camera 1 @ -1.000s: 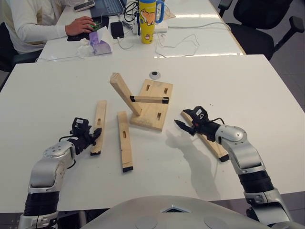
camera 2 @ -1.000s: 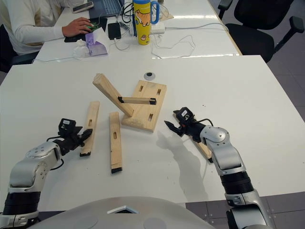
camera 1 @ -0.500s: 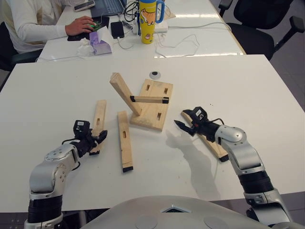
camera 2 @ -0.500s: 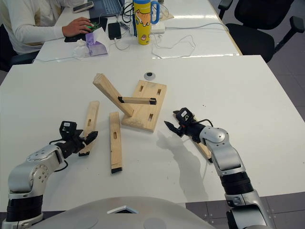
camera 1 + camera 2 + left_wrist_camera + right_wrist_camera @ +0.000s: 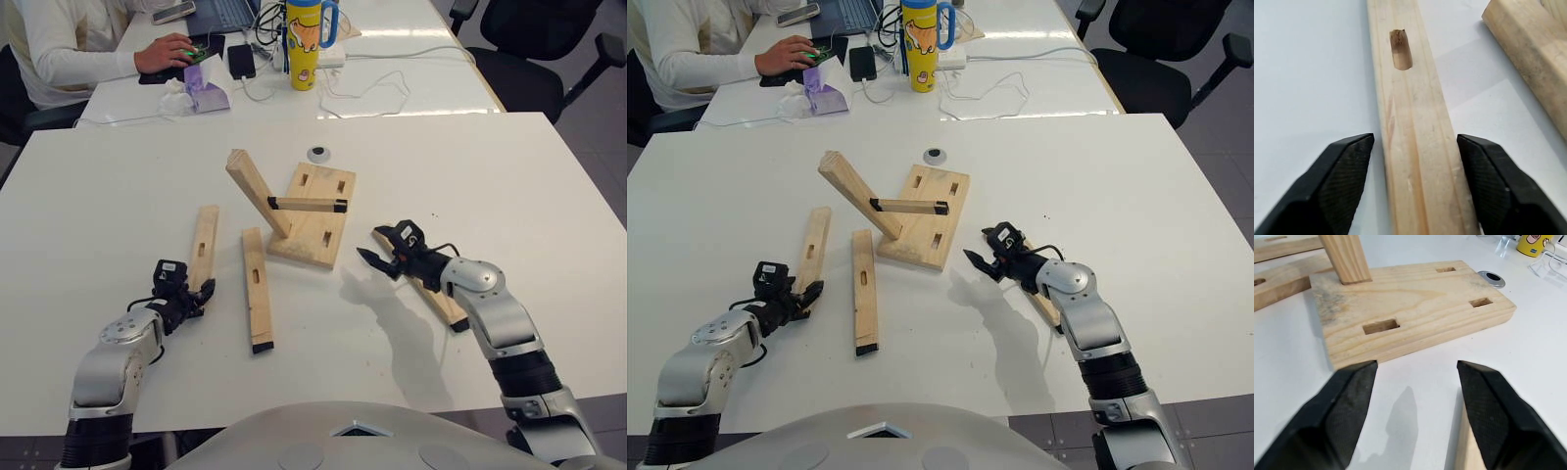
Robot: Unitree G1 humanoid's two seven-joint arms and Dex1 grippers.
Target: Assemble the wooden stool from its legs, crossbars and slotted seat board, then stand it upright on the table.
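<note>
Open left gripper (image 5: pixel 1415 139) straddles the near end of a leg (image 5: pixel 1409 107) toward the table's (image 5: pixel 490 176) front-left corner; open right gripper (image 5: pixel 1416 364) faces the seat's (image 5: pixel 1415 303) edge, just apart.

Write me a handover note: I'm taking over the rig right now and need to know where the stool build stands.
Left gripper: open, fingers either side of the near end of the leftmost loose leg, not shut on it.
Right gripper: open, empty, low beside the seat board's right edge, over the far end of the right loose leg.
Things: seat board lies flat mid-table; the fitted leg stands tilted in a slot with a crossbar joined to it. The middle loose leg lies just left of the board.
Done: one leg and one crossbar fitted.
Left: fit the three loose legs, then stand the stool upright.
</note>
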